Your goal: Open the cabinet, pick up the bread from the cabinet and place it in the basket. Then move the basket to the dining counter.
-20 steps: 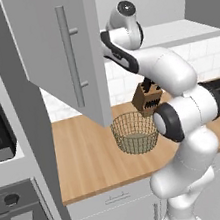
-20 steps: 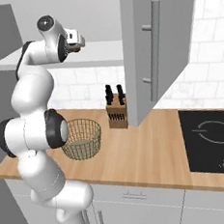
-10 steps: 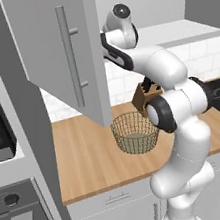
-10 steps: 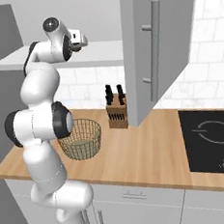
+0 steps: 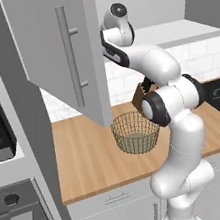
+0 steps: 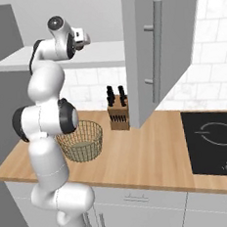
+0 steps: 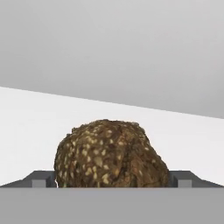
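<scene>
The bread point(image 7: 111, 153), a dark brown seeded lump, sits on the cabinet's pale shelf point(image 7: 30, 131) and looms close in the hand view. My gripper point(image 7: 111, 181) is open, with one fingertip point(image 7: 41, 180) to each side of the bread's base; whether they touch it I cannot tell. The cabinet door point(image 5: 67, 53) hangs open, and my arm point(image 6: 59, 39) reaches up onto the shelf behind it. The tan wire basket point(image 5: 135, 132) stands on the wood worktop below, with nothing in it. The dining counter is out of view.
A knife block point(image 6: 118, 112) stands behind the basket point(image 6: 81, 140), against the tiled wall. A black cooktop point(image 6: 214, 140) lies to the right. The open door point(image 6: 158, 47) juts out over the worktop. An oven column point(image 5: 2, 150) rises at the left.
My hand has pushed further into the cabinet toward the bread, and the elbow has swung with it. The jaws have stayed open. The basket has not moved.
</scene>
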Controlling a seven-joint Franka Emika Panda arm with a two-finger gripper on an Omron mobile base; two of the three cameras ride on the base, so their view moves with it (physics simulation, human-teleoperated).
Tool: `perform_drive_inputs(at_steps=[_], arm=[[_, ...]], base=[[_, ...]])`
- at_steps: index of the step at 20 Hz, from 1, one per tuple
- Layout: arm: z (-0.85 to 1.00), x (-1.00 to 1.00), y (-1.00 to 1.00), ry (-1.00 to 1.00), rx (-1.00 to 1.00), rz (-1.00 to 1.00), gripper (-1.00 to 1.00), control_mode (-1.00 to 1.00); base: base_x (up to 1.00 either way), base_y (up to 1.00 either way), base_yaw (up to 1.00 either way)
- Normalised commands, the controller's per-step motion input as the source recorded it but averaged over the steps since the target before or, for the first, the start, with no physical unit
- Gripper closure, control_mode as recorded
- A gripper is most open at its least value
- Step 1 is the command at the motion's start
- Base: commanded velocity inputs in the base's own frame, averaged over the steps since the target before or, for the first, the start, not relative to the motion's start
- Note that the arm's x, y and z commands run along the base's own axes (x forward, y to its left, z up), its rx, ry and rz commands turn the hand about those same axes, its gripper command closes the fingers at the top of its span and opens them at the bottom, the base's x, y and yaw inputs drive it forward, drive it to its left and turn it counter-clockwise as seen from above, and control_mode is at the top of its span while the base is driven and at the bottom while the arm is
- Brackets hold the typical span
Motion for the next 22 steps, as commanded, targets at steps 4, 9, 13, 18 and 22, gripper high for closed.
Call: perform_drive_inputs(at_steps=[4, 9, 13, 18, 22], arm=[[-0.40, 0.21, 0.00, 0.01, 0.00, 0.03, 1.00, -1.00], [-0.31, 0.02, 0.00, 0.00, 0.00, 0.03, 1.00, -1.00], [-0.32, -0.17, 0.00, -0.01, -0.02, 0.03, 1.00, -1.00], [-0.11, -0.52, 0.00, -0.07, -0.04, 0.03, 1.00, -1.00], [-0.02, -0.71, 0.02, -0.03, -0.03, 0.02, 1.00, -1.00]], base=[[0.00, 0.00, 0.00], [0.00, 0.00, 0.00], [0.00, 0.00, 0.00], [0.00, 0.00, 0.00], [0.00, 0.00, 0.00]])
